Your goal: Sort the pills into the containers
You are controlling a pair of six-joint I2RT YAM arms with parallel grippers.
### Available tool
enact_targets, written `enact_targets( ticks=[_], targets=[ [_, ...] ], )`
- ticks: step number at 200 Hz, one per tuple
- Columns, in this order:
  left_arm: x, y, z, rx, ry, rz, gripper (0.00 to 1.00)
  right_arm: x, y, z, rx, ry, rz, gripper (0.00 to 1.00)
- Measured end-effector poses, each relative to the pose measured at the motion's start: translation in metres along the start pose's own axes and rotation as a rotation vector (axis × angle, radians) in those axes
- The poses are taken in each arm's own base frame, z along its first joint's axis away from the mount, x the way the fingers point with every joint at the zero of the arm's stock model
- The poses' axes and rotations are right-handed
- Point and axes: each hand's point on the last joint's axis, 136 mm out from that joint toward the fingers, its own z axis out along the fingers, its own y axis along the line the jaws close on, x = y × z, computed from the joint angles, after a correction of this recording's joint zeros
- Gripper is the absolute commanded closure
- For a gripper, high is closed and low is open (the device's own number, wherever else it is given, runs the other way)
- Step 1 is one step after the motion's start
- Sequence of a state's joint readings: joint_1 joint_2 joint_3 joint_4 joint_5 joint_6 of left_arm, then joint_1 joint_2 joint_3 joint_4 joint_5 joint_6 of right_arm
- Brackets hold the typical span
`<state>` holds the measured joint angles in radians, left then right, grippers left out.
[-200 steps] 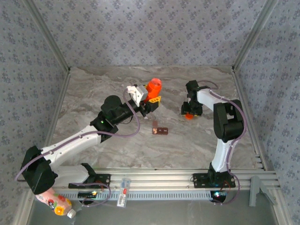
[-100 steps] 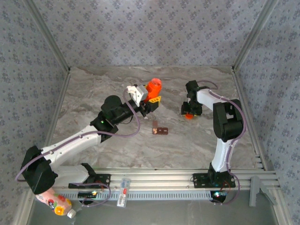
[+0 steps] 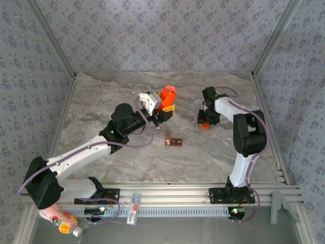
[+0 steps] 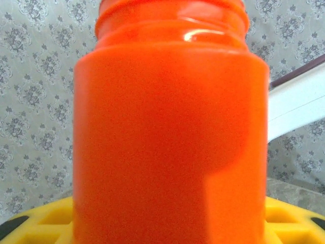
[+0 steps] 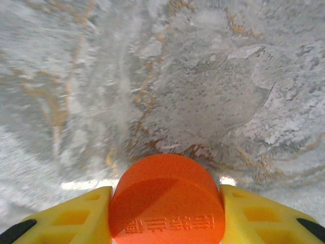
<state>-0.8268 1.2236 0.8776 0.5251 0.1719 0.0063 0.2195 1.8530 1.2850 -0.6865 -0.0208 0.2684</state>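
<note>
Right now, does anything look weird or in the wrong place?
Yes: a pink drink bottle seems to lie on its side at the near left corner, beside the left arm's base. Also, the orange bottle looks open, with its cap off; the right gripper has the orange cap between its fingers.

In the left wrist view the orange bottle (image 4: 170,137) is cut off at the top and bottom edges, and the yellow fingers (image 4: 43,223) of the left gripper (image 4: 170,229) are cropped by the bottom edge. In the right wrist view the orange cap (image 5: 167,195) and the right gripper (image 5: 167,223) flanking it are cropped by the bottom edge, the raised lettering on the cap is too blurred to be read, and the marble table (image 5: 61,101) is smeared at the left. In the top external view the containers (image 3: 173,142) at the centre are too small for compartments or pills to be told apart.
</note>
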Motion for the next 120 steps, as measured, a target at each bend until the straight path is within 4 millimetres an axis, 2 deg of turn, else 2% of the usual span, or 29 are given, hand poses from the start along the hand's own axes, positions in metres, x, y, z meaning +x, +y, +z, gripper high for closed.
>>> enact_targets(
  ticks=[27,64,90,120],
  targets=[
    [0.024,0.002,-0.001,-0.002,0.041,-0.013,1.0,-0.01,0.015,-0.04,-0.063,-0.093,-0.014,0.6],
    [0.059,0.011,-0.006,0.018,0.104,-0.054,1.0,-0.021,0.049,-0.104,-0.174,-0.209,-0.056,0.6],
    [0.059,0.02,-0.009,0.039,0.099,-0.07,1.0,-0.027,0.07,-0.147,-0.256,-0.27,-0.077,0.6],
    [0.059,0.024,-0.01,0.073,0.09,-0.079,1.0,-0.03,0.084,-0.183,-0.34,-0.31,-0.091,0.61]
  ],
)
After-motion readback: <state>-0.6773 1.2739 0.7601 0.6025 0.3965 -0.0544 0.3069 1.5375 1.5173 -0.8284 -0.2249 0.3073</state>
